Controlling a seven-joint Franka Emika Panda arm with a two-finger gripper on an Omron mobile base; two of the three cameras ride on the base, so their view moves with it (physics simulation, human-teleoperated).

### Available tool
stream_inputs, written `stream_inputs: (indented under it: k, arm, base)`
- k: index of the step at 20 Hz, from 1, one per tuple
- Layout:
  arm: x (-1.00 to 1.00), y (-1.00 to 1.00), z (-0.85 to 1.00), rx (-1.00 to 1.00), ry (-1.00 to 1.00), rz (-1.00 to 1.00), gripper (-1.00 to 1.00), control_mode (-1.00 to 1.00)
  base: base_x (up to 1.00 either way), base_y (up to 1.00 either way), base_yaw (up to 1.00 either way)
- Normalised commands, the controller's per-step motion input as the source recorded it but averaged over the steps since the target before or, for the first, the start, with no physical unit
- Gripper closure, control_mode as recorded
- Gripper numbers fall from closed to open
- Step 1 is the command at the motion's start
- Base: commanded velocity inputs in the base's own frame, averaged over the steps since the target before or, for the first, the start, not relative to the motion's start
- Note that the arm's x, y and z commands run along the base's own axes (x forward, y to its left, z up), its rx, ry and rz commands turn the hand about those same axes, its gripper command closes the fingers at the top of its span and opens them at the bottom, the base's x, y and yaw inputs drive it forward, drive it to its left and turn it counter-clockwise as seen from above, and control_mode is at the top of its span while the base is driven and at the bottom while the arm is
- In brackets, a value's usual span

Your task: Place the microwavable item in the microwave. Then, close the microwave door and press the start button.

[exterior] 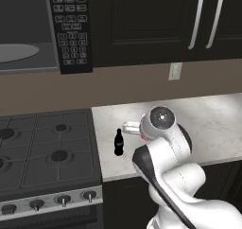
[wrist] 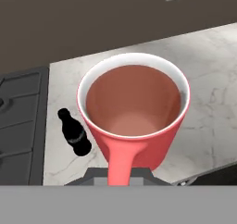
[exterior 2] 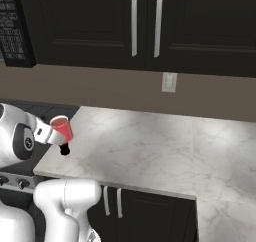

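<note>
The red cup [wrist: 134, 112] with a pale rim hangs upright above the marble counter [exterior 2: 150, 146], and my gripper [exterior 2: 54, 131] is shut on it at its near side. In the right base view the red cup [exterior 2: 62, 127] floats over the counter's left end, just above the black cola bottle [exterior 2: 64, 149]. The arm's wrist hides most of the cup in the left base view. The microwave [exterior: 28, 34] sits up at the left with its grey inside and turntable plate [exterior: 14, 53] exposed and its keypad [exterior: 71, 29] at the right. Its door is out of view.
The cola bottle [exterior: 118, 143] stands near the counter's left edge beside the gas stove [exterior: 47, 147]. Dark cabinets with straight silver handles [exterior 2: 134, 23] hang above the counter. A wall outlet [exterior 2: 169, 82] is on the backsplash. Open marble stretches to the right.
</note>
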Motion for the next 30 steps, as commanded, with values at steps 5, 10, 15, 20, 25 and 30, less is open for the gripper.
stream_inputs:
  k: [5,10,15,20,25,30]
  arm:
    - [-0.48,-0.29,0.98,0.05,-0.01,0.00,1.00,-1.00]
    - [-0.20,-0.49,0.40,0.04,0.00,0.00,1.00,-1.00]
    - [0.07,-0.03,-0.14,0.00,0.07,0.00,1.00,-1.00]
    - [0.06,0.00,-0.07,0.00,0.00,0.00,1.00,-1.00]
    - [-0.09,0.06,0.00,-0.02,-0.03,0.00,1.00,1.00]
    - [0.00,0.00,0.00,0.00,0.00,0.00,1.00,1.00]
  base:
    - [0.00,0.00,0.00]
    - [0.00,0.00,0.00]
    - [0.00,0.00,0.00]
    - [0.00,0.00,0.00]
    - [-0.44,0.29,0.00]
    - [-0.51,1.00,0.00]
